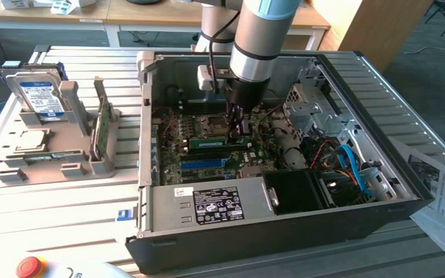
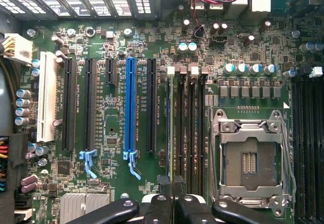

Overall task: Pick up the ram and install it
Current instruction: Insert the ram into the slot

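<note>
Counter (image 1: 60,211): pale slatted surface carrying everything.
Computer case (image 1: 284,229): black tower lying on its side, open upward, at the middle of the counter.
Arm (image 1: 257,35): silver and blue-grey, reaching straight down into the case.
Motherboard (image 2: 111,107): green, flat on the floor of the case, with a blue slot (image 2: 130,107) among black ones.
Holder (image 1: 76,147): grey rack on the counter at the exterior view's left, just beside the case.
Hard drive (image 1: 39,95): silver, blue-white label, upright in the holder's far end.
Green card (image 1: 99,130): broad, standing on edge in the holder.
Ram (image 1: 209,141): standing on its long edge inside the case, at the memory slot farthest from the empty processor socket (image 2: 250,161); whether it is fully seated I cannot tell.
Jaws: clenched on the ram's upper edge, one finger on each face.
</note>
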Action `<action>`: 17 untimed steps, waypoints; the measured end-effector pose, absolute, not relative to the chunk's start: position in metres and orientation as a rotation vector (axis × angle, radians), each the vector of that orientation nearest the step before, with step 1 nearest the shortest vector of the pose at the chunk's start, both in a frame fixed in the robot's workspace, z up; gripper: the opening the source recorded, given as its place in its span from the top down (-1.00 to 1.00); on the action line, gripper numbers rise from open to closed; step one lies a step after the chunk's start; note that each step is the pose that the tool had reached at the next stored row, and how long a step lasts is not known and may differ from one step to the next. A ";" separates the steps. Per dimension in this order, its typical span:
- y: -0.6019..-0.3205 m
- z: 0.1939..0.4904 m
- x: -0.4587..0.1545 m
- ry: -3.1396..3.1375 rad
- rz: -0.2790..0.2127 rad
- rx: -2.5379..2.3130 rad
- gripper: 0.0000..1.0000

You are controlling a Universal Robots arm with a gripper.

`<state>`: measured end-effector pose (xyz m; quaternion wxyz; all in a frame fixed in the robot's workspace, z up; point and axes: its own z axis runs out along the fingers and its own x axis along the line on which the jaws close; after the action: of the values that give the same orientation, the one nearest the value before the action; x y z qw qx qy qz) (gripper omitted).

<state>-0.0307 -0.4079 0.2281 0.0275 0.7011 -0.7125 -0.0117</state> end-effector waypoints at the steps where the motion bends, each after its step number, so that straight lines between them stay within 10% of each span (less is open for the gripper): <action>1: -0.408 0.228 -0.031 -2.201 -0.036 2.164 0.76; 17: -0.408 0.227 -0.031 -2.202 -0.036 2.163 0.76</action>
<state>-0.0308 -0.4079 0.2272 0.0274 0.7004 -0.7131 -0.0117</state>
